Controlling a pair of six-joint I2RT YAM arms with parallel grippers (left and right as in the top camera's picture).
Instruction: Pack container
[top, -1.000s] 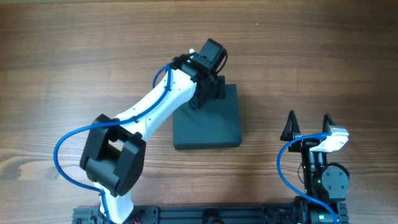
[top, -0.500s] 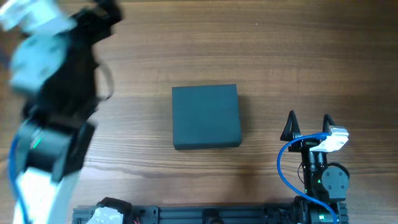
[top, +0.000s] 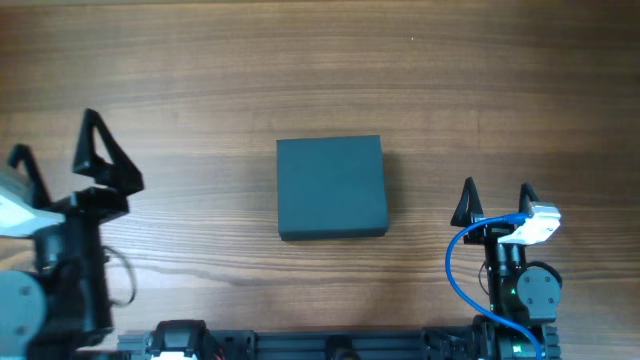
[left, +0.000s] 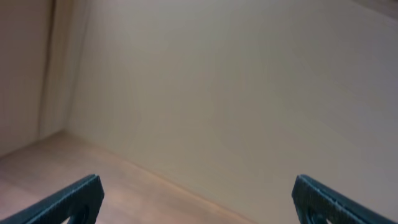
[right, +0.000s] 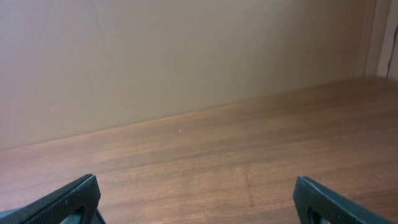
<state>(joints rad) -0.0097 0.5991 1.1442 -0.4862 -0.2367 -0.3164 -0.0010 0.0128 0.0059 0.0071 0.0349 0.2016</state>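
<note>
At the middle of the table (top: 200, 60), the container (top: 331, 187) rests flat on the wood, sides square to the table edges. Its dark teal-grey top presents one even surface, closed. A narrow strip of its near wall shows along the side facing the arms. The hinge side cannot be determined from overhead. Nothing touches it.

Near the left corner of the near edge, the left gripper (top: 55, 138) stands well apart from the container. Its two black fingers (top: 100, 160) are spread wide with nothing between them. The left wrist view confirms this: both fingertips sit at the bottom corners of the picture, with only a strip of wood and a pale wall (left: 236, 93) between them. This view is somewhat blurred.

Near the right corner of the near edge, the right gripper (top: 497, 187) points toward the far edge. Its fingers are likewise parted and empty. It stands to the right of the container, level with the container's near side, clear of it. A blue cable (top: 452, 270) loops from the right wrist down to the arm's base at the near edge. The right wrist view shows bare wood running to the far edge and the same pale wall behind, with one fingertip at each lower corner.
</note>
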